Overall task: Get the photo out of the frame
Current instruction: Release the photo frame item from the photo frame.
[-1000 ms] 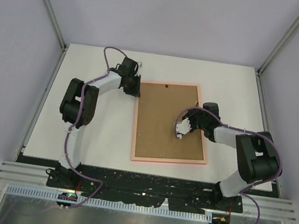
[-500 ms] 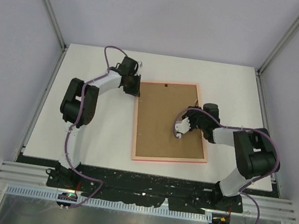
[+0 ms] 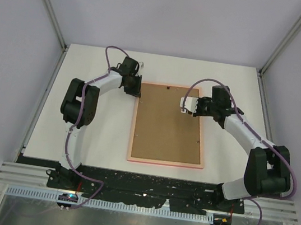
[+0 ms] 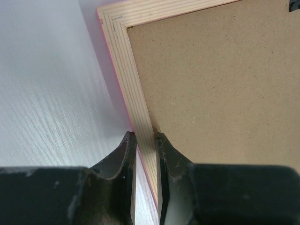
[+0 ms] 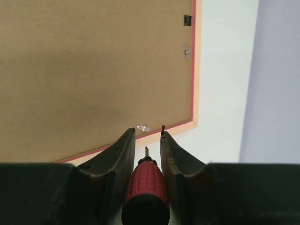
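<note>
1. The left gripper is nearly closed, with one finger on each side of the left rail of the frame. The pale wooden back of that rail is pinched between them.
2. In the overhead view this grip sits close to the frame's far left corner, and the left arm curves in from the left side of the table.
3. The right gripper is closed around the red handle of a small screwdriver, whose thin metal tip sticks out just past the fingertips.
4. From above, the right gripper hangs over the far right part of the frame, near its far right corner. Whether the tip touches anything cannot be told.
5. In the right wrist view the tip points toward a frame rail close to a corner, just beside a small clear tab at the edge of the board.
6. A second tab and a small black hanger sit along the adjoining rail.
7. The frame lies flat and face down on the white table between the two arms. Its pale wooden back faces up, and a bright pink line shows along its edges.
8. The brown backing board fills the frame's opening.
9. The photo does not show in any view.
</note>
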